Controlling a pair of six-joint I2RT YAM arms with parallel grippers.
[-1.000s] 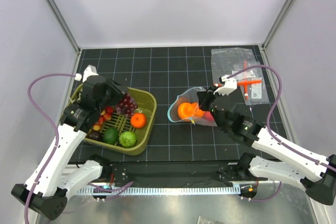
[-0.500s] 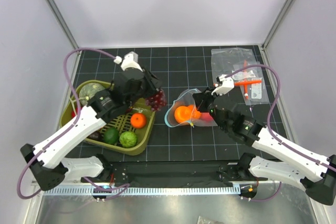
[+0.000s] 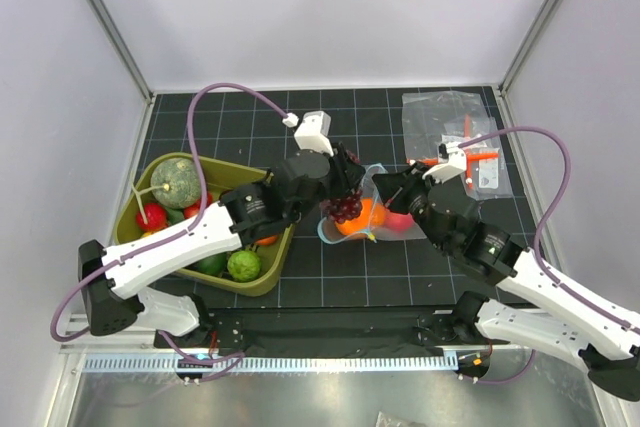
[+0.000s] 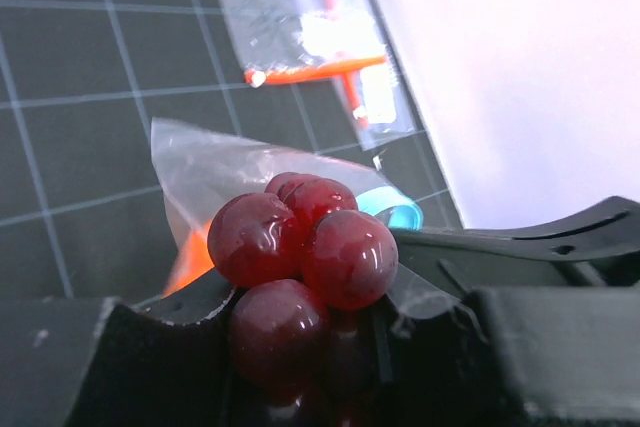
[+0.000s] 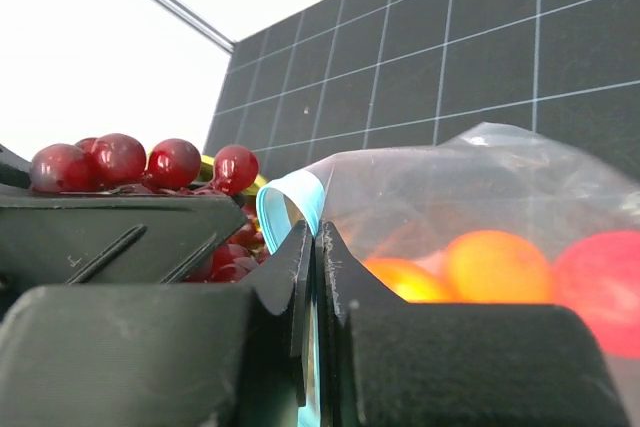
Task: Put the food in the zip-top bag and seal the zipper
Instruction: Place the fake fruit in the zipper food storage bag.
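Top view, left to right. Olive basket (image 3: pixel 283 247) holding a grey-green melon (image 3: pixel 181 182), a red toy (image 3: pixel 152 216) and a green ball (image 3: pixel 243 265). Left gripper (image 3: pixel 345 197), fingers clamped on the grapes (image 4: pixel 300 247), which hang at the mouth of the zip-top bag (image 4: pixel 200 162). The bag lies on the black gridded mat (image 3: pixel 300 127), mouth towards the basket, its blue-teal zipper (image 5: pixel 290 202) bowed open; two orange fruits (image 5: pixel 490 262) and a red fruit (image 5: pixel 600 277) lie inside. Right gripper (image 3: pixel 384 186), fingers closed, pinching the bag's rim at the zipper. Far right: clear packets (image 3: pixel 455 132) with an orange tool.
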